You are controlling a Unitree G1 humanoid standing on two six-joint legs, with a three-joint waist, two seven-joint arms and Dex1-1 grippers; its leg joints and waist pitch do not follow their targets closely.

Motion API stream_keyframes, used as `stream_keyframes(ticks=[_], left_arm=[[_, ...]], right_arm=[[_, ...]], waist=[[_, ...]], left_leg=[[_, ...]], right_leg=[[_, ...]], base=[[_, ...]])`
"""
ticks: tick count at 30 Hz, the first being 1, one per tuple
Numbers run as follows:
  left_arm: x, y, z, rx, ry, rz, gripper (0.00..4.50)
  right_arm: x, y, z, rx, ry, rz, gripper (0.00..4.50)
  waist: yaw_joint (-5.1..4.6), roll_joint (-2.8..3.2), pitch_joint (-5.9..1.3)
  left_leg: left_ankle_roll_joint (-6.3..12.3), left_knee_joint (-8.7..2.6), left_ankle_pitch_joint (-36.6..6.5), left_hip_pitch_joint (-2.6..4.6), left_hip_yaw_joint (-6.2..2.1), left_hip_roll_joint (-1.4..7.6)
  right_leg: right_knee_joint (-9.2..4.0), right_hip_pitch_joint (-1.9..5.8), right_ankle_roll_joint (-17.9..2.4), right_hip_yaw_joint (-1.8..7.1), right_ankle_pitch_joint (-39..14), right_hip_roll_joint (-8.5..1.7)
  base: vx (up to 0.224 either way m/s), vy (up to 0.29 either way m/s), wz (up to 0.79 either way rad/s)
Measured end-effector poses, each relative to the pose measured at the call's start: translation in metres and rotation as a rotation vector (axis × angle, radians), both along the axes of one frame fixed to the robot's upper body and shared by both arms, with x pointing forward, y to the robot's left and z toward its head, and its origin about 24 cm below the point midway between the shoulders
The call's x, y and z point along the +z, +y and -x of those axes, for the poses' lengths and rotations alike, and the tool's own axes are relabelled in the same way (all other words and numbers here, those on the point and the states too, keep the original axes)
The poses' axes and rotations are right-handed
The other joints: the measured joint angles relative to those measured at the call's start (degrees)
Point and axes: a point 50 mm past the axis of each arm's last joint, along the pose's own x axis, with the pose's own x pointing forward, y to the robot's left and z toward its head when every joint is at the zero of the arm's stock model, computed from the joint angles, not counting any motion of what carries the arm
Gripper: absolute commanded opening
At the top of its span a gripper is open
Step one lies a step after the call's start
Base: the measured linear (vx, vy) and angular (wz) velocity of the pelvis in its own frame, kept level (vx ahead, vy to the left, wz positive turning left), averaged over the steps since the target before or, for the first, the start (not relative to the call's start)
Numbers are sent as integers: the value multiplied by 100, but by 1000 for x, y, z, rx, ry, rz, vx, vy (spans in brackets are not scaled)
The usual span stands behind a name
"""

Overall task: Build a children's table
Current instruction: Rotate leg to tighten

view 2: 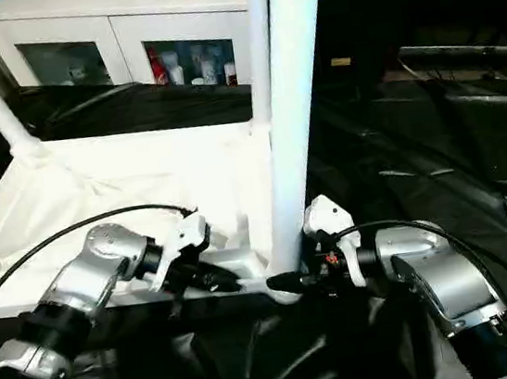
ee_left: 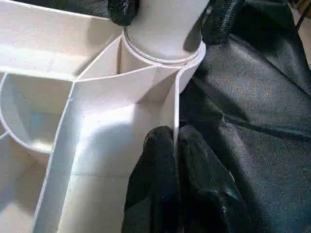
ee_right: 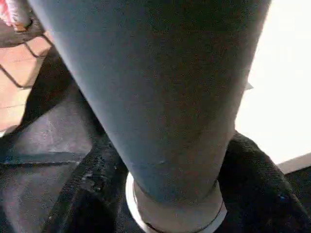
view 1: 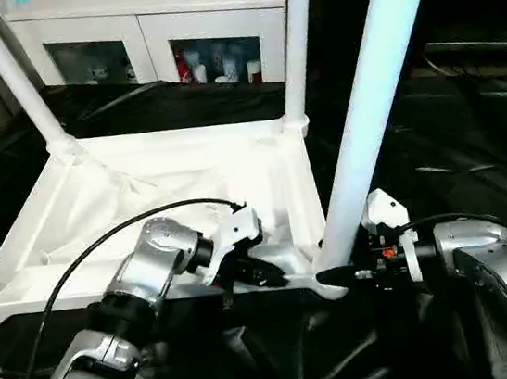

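1. Legs: three upright in sockets of upturned top (view 1: 177, 176), at 11, 1 and 5 o'clock; fourth corner cut off.
2. Left gripper (ee_left: 175, 138) pinches top's wall.
3. Right gripper (view 2: 289, 283) clamps near leg (view 1: 365, 109) at its base.

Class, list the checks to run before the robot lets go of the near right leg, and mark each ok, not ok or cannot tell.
1. Near right leg stands in its corner socket: ok.
2. Leg pushed fully home: cannot tell.
3. Right gripper clamps the leg's base: ok.
4. Left gripper pinches the tabletop's rim: ok.
5. Two far legs fitted: ok.
6. Fourth leg fitted: cannot tell.
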Motion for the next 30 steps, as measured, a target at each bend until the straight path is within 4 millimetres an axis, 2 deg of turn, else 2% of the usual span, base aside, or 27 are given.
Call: stream_keyframes(ticks=[3, 4, 9, 12, 17, 20, 22, 30], left_arm=[[0, 0, 0, 2, -8, 2, 0], [0, -1, 0, 4, -9, 2, 0], [-2, -2, -4, 54, -24, 3, 0], [-3, -10, -13, 139, -77, -10, 0], [-3, -38, -32, 369, -187, -27, 0], [-5, -52, -32, 434, -204, -17, 0], [-5, -59, -33, 457, -219, -20, 0], [-6, -57, -35, 452, -234, -19, 0]], right_arm=[[0, 0, -1, -4, -5, 2, 225], [0, 0, -2, -8, -4, 2, 209], [-3, 4, -5, -75, -18, 2, 206], [-7, 5, -14, -226, -57, 13, 202], [-14, 10, -44, -670, -110, 13, 196], [-17, 14, -50, -810, -118, 16, 195], [-18, 21, -53, -897, -136, 24, 195], [-18, 29, -57, -924, -158, 32, 194]], waist=[[8, -3, -2], [8, -4, -2], [8, -4, -2], [7, -6, -7], [-97, -35, -18], [-120, -56, -30], [-119, -42, -41], [-176, -12, -49]], left_leg=[[0, 2, 0, 0, 0, 0], [0, 3, 1, 0, 0, 0], [-1, 7, 2, 6, -1, 0], [-1, 9, 4, 11, -6, -2], [-9, 20, 10, 14, -13, -4], [-9, 20, 10, 14, -13, -5], [-9, 17, 10, 11, -14, -5], [-9, 15, 10, 13, -16, -7]], right_leg=[[3, 1, 0, 1, 0, 0], [4, 1, 0, 2, 0, 0], [14, 14, 7, 4, -3, 0], [14, 19, 21, 7, -9, 0], [4, 22, 28, 13, -3, -2], [4, 28, 29, 13, -1, -2], [3, 28, 29, 11, 0, -2], [-4, 30, 33, 15, 2, -2]], base=[[0, 0, 0], [0, 0, 0], [0, 0, 0], [0, 0, 0], [0, 0, 0], [0, 0, 0], [0, 0, 0], [0, 0, 0]])
